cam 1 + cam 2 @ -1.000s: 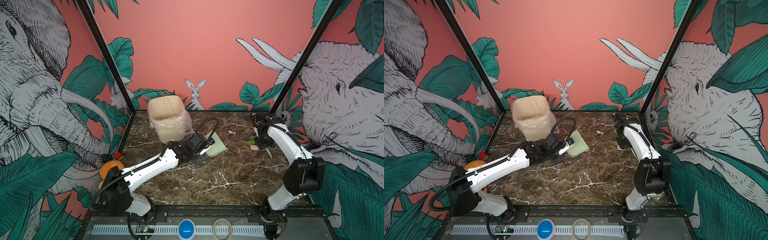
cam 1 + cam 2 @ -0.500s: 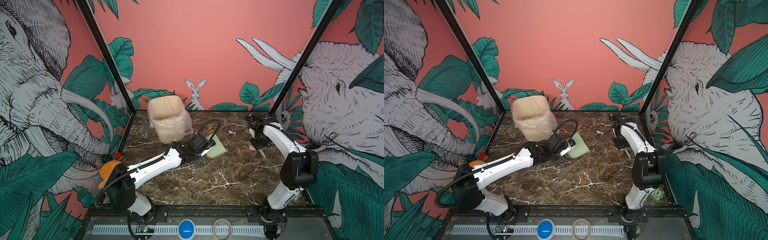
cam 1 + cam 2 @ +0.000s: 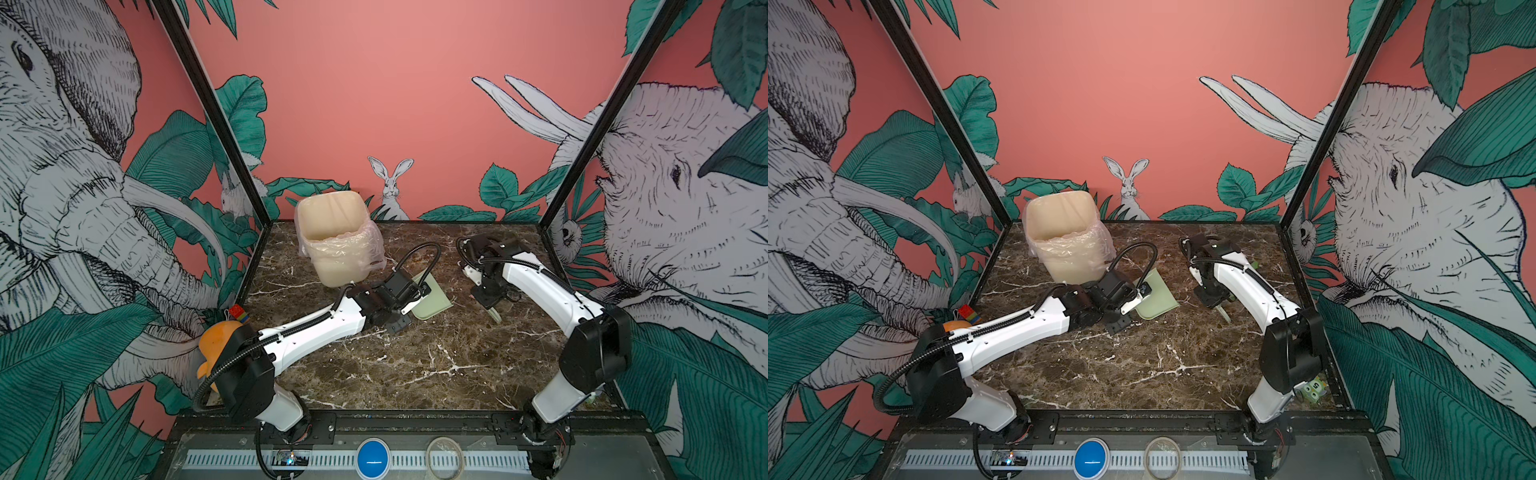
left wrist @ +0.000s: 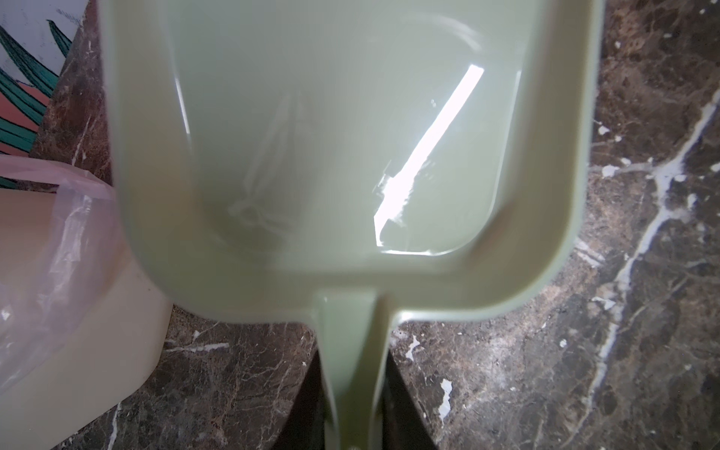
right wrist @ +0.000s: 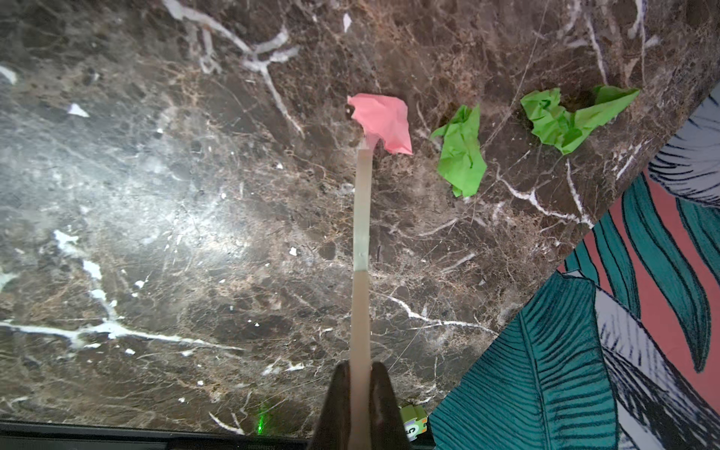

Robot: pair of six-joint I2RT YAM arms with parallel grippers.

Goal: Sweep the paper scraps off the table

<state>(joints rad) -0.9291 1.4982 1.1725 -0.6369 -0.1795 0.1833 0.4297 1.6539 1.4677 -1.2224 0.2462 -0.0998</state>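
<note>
I count three paper scraps (image 5: 461, 156) on the table (image 3: 415, 365): one pink scrap (image 5: 383, 122) and two green ones. They lie close together near the table's right edge, with some bare table between them and the wall. In a top view only a bit of green (image 3: 1253, 264) peeks out behind the right arm.

The pink scrap is a crumpled lump with a pointy corner. The near green scrap (image 5: 461, 156) is longer than it is wide, and its long side runs about the same way as the brush stick. The far green scrap (image 5: 572, 117) lies crosswise, with its pointy tail toward the table edge.

My right pincer (image 5: 360, 389) is squeezed tight on the one brush (image 5: 360, 253). The long stick points straight at the pink scrap, and its tip touches it.

My left pincer (image 4: 350, 420) is clamped on the handle of the one pale green dustpan (image 4: 331, 156). The pan sits just beside the one cream bin (image 3: 332, 232), which has a clear bag (image 3: 365, 245) in it.

The table is dark brown stone with white veins and looks shiny. An orange toy (image 3: 216, 340) sits by the left edge, and a little green block (image 3: 1314, 388) sits by the near right corner.

The walls (image 3: 415, 104) are pink, with drawn elephants, a rabbit and big green leaves.
</note>
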